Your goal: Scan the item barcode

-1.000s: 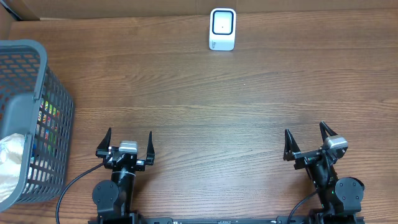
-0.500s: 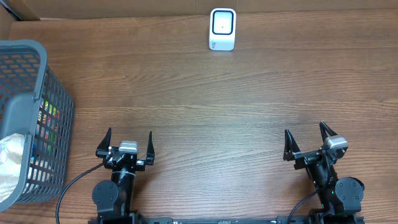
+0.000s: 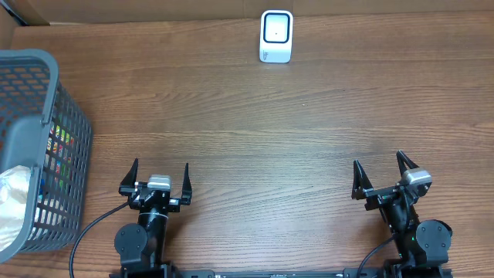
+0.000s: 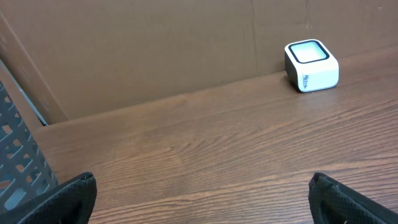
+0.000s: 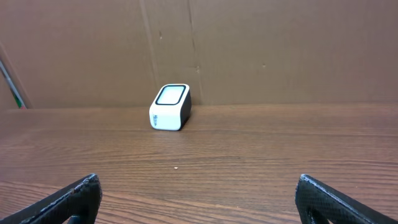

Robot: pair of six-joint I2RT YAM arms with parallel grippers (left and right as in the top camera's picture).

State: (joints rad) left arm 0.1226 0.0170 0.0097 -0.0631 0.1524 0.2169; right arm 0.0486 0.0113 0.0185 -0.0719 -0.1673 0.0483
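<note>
Standing by the counter (image 3: pixel 270 123), I took the white scanner (image 3: pixel 276 35) as my mark; it sat at the far edge, its dark-rimmed window facing up, close against the brown cardboard wall (image 5: pixel 249 50) behind it. Well away from the scanner, off to its left and nearer the arms, stood a grey mesh basket (image 3: pixel 69 147). Inside it lay a crinkled pale bag (image 3: pixel 15 201) and, seen through the mesh, something brightly coloured (image 3: pixel 58 150), perhaps a printed box, though the wire hid too much for me to be sure. No barcode could be made out on either.

Both arms were on the near side of the counter, well apart from the scanner. The left tool (image 3: pixel 160 164) pointed toward it with its jaws spread wide and nothing between them; it sat between the basket's side and the scanner's line, closer to the basket. From its own camera only the two dark fingers (image 4: pixel 68 202) showed at the lower corners, with the scanner (image 4: pixel 311 65) off to the upper right and a strip of basket (image 4: pixel 18 168) at the left edge. The right tool (image 3: pixel 377 158) was likewise spread wide and empty, to the right of the scanner's line. Its fingers (image 5: pixel 342 199) framed bare wood, the scanner (image 5: pixel 170 107) a little left of centre.
</note>
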